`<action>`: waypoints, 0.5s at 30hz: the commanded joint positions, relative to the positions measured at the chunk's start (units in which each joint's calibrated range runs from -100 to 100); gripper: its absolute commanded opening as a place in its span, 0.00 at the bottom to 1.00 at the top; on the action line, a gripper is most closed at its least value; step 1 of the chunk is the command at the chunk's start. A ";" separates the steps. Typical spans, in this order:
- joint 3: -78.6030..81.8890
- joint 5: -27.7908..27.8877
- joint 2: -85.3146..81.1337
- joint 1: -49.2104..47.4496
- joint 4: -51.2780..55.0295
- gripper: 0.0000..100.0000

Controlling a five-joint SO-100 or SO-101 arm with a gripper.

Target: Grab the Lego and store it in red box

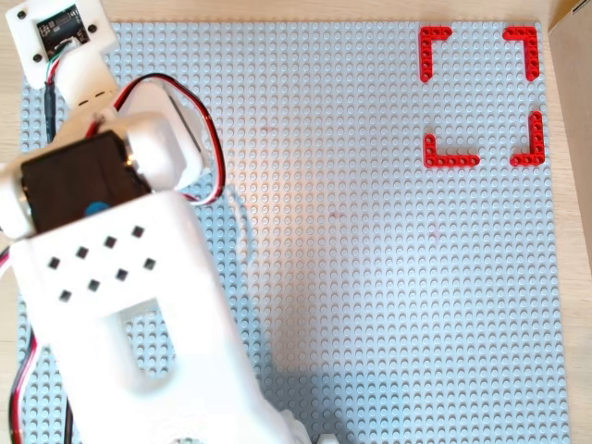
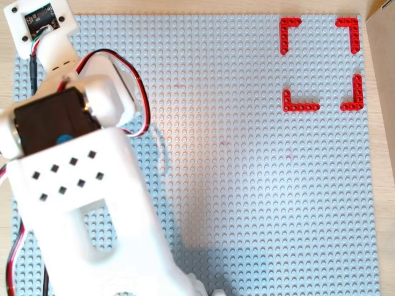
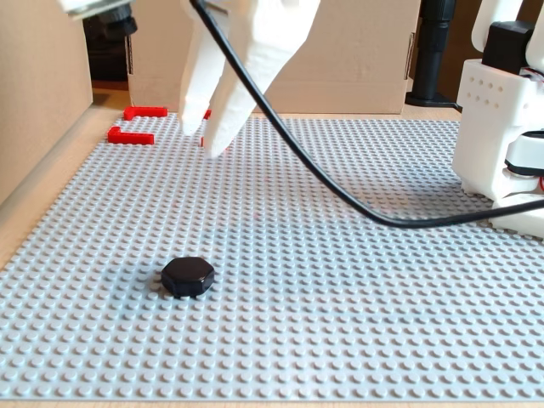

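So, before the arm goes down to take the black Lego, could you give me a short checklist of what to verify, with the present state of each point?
1. Gripper empty: ok, nothing between its white fingers in the fixed view.
2. Gripper open enough for the piece: cannot tell, the fingertips stand close together.
3. Lego free to grasp: ok, it sits alone and flat on the grey baseplate.
4. Gripper above the Lego: not ok, it hangs high and nearer the red box.
5. Red box free inside: ok, only baseplate studs show between the four corners.
6. Black cable clear of the Lego: ok, it hangs off to the right.
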 commanded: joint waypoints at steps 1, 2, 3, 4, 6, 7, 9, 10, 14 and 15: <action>-0.87 0.12 1.51 -1.18 -2.52 0.17; -0.87 0.01 2.19 -1.40 -2.69 0.17; -0.87 -0.09 2.61 -1.48 -3.04 0.17; -0.87 -0.20 3.12 -1.70 -3.74 0.17; -0.87 -0.20 3.97 -1.93 -4.80 0.17; -0.87 -0.25 4.48 -2.07 -5.32 0.17; -0.96 -0.30 5.41 -2.22 -6.29 0.17; -0.96 -0.30 6.00 -2.22 -6.81 0.17; -0.96 -0.66 8.55 -2.89 -9.01 0.17; -0.96 -1.24 9.22 -3.41 -9.80 0.17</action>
